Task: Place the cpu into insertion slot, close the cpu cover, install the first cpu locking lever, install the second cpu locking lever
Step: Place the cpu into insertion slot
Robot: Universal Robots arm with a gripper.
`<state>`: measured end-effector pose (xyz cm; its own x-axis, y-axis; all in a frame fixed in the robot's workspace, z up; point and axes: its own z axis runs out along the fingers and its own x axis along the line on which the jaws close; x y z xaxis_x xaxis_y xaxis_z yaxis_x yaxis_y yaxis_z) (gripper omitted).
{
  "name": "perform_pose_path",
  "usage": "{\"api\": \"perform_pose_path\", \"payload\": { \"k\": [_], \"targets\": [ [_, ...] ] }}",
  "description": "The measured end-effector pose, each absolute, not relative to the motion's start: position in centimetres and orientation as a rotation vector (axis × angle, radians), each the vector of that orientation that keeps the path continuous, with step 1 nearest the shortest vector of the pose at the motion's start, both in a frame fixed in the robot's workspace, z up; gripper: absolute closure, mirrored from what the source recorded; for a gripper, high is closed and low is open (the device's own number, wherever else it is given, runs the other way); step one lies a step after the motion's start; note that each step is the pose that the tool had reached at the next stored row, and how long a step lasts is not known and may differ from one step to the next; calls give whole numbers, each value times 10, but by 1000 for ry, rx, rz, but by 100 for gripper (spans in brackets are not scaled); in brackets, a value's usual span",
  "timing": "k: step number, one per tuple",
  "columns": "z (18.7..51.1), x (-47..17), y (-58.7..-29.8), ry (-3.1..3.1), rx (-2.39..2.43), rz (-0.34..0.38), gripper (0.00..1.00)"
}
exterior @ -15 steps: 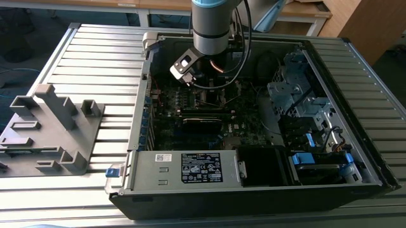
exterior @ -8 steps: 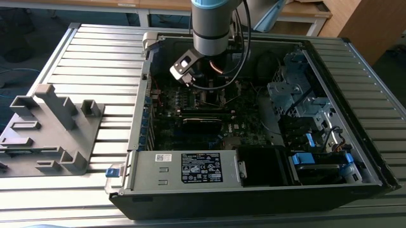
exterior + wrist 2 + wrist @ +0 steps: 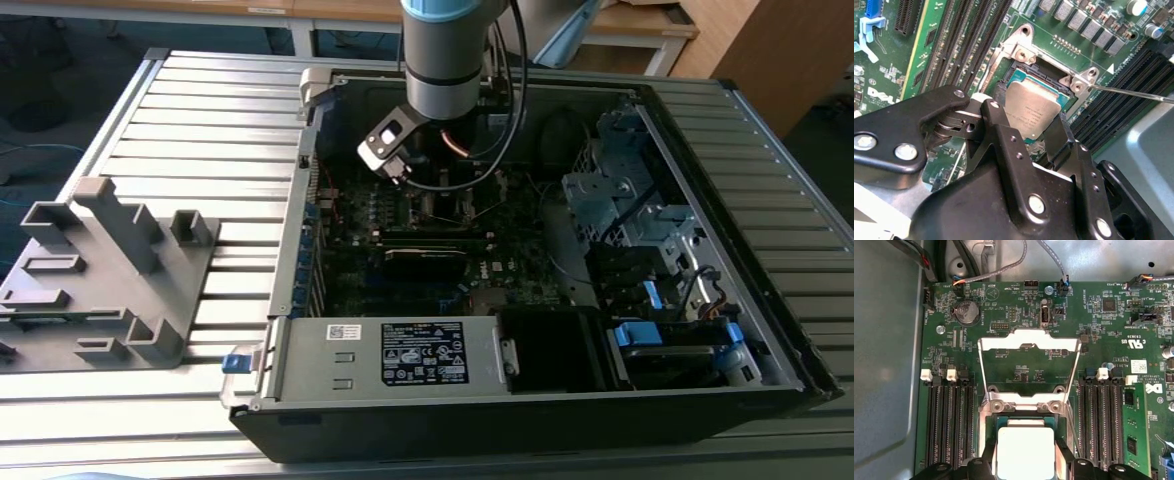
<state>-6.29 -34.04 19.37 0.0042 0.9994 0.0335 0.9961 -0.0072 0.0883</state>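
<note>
your gripper (image 3: 1031, 102) pinches the cpu (image 3: 1030, 116) between its two black fingers, right over the open socket (image 3: 1023, 69) on the motherboard (image 3: 1019, 315). the cpu cover (image 3: 1026, 341) stands swung open beside the socket.

The arm (image 3: 441, 50) reaches straight down, its gripper (image 3: 1031, 112) low, black fingers (image 3: 1056, 140) closed against opposite edges of the cpu (image 3: 1030, 102).
</note>
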Motion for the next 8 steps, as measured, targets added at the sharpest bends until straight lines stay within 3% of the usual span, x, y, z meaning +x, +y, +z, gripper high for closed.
{"api": "perform_pose_path", "payload": {
  "k": [8],
  "targets": [
    [192, -64, -340, 2186, 2198, 134, 46]
  ]
}}
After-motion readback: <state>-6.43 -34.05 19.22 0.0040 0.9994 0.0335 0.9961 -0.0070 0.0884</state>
